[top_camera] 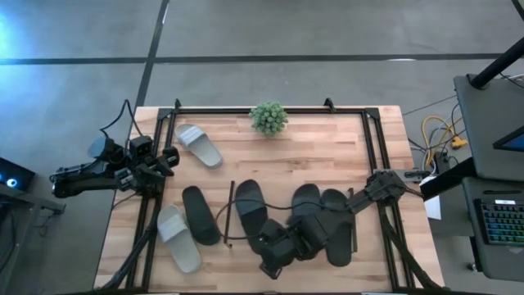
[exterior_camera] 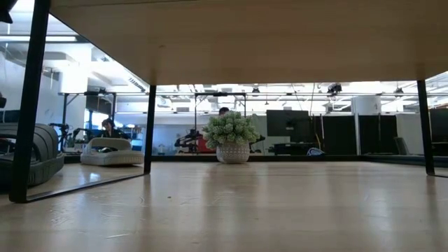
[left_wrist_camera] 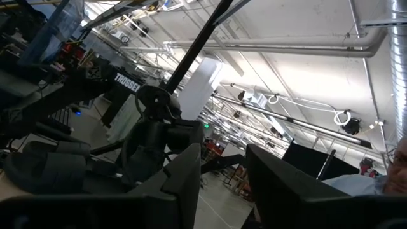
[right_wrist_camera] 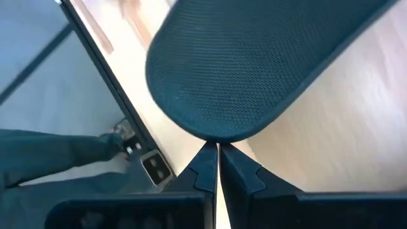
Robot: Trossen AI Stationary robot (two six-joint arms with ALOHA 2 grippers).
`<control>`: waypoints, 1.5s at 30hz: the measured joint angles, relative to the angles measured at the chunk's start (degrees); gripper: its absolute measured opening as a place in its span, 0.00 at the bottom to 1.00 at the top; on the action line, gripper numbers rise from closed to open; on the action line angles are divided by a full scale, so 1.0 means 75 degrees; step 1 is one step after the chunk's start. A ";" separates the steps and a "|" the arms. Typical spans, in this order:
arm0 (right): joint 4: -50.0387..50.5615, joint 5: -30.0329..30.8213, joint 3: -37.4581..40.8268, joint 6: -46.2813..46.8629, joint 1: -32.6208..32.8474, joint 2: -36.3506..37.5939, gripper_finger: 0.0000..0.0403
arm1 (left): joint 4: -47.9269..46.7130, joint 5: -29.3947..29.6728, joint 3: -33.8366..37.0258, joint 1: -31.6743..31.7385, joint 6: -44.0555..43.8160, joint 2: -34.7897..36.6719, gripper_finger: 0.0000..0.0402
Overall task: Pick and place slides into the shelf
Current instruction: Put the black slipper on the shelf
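Note:
The shelf [top_camera: 354,233] stands at the table's near middle, and its wood top board [exterior_camera: 245,35] spans the low view. Three black slides [top_camera: 250,205] [top_camera: 307,201] [top_camera: 336,225] lie on it. Another black slide [top_camera: 201,215] and a light grey one [top_camera: 178,238] lie on the table to its left. A second grey slide [top_camera: 198,145] lies at the far left. My right gripper [top_camera: 273,258] is shut at the near end of the left slide on the shelf [right_wrist_camera: 254,70]. My left gripper [left_wrist_camera: 222,184] is open and empty at the table's left edge [top_camera: 168,160]. My right gripper's shut fingertips [right_wrist_camera: 206,159] stand right at the black slide's rounded end [right_wrist_camera: 216,130], coming from above. I cannot tell whether they touch it. The slide's textured face is turned toward the wrist camera.
A small potted plant [top_camera: 268,117] stands at the table's far edge. A black tube frame [top_camera: 372,131] runs around the table top. The shelf's dark legs [exterior_camera: 31,105] stand on the table. A person [left_wrist_camera: 394,172] shows in the room beyond.

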State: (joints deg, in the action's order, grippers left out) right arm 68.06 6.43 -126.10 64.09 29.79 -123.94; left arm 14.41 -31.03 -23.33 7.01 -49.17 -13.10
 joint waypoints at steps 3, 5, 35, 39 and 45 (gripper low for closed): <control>-0.0339 0.0093 0.0003 -0.0285 -0.0164 0.0000 0.02 | 0.0000 -0.0001 0.0000 0.0000 -0.0003 -0.0003 0.28; -0.0606 0.0117 0.0003 -0.0452 -0.0280 0.0000 0.02 | 0.0000 -0.0002 0.0000 0.0000 -0.0003 -0.0003 0.28; -0.2367 0.0376 -0.0273 -0.0693 -0.0229 0.0029 0.02 | 0.0064 -0.0002 0.0000 0.0000 0.0006 -0.0015 0.28; -0.2362 0.0374 -0.0286 -0.0693 -0.0226 0.0035 0.02 | 0.0329 0.0041 -0.0013 -0.0003 -0.0055 -0.0134 0.28; -0.2366 0.0363 -0.0294 -0.0569 -0.0223 0.0036 0.02 | -0.0589 0.0166 -0.0511 -0.0003 -0.0303 -0.0868 0.28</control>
State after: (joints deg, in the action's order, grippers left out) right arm 50.32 9.15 -128.31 59.82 28.12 -123.67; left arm 10.00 -29.79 -27.17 6.98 -51.44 -19.61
